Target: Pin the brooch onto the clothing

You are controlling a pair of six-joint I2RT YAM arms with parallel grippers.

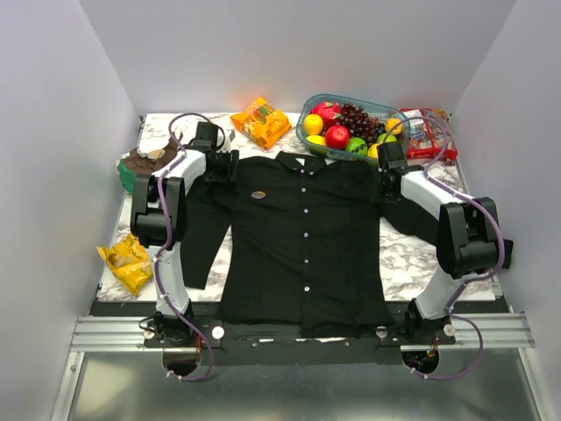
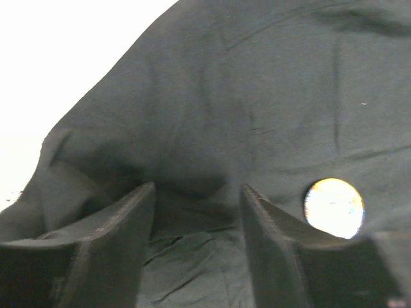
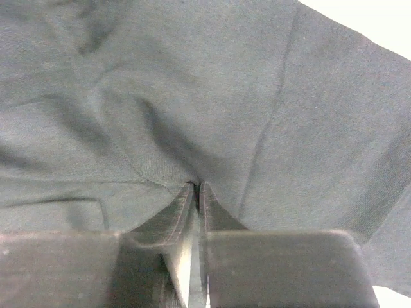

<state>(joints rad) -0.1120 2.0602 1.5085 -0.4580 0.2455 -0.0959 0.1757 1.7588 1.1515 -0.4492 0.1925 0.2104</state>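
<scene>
The black button-up shirt [image 1: 307, 246] lies flat on the marble table, collar at the far side. The pale round brooch [image 1: 258, 194] rests on its chest, left of the button row. My left gripper [image 1: 230, 167] hovers low over the shirt's left shoulder, open and empty; in the left wrist view [image 2: 198, 187] the brooch [image 2: 334, 207] lies just right of the right finger [image 2: 270, 224]. My right gripper [image 1: 386, 182] is at the shirt's right shoulder; in the right wrist view [image 3: 197, 186] its jaws are shut on a puckered fold of the shirt [image 3: 192, 96].
A bowl of fruit [image 1: 383, 109] stands at the back right, with a red packet [image 1: 429, 136] beside it. An orange snack bag [image 1: 260, 121] lies behind the collar. A brown and green item [image 1: 145, 162] is at the far left, a yellow bag [image 1: 128, 261] at the left edge.
</scene>
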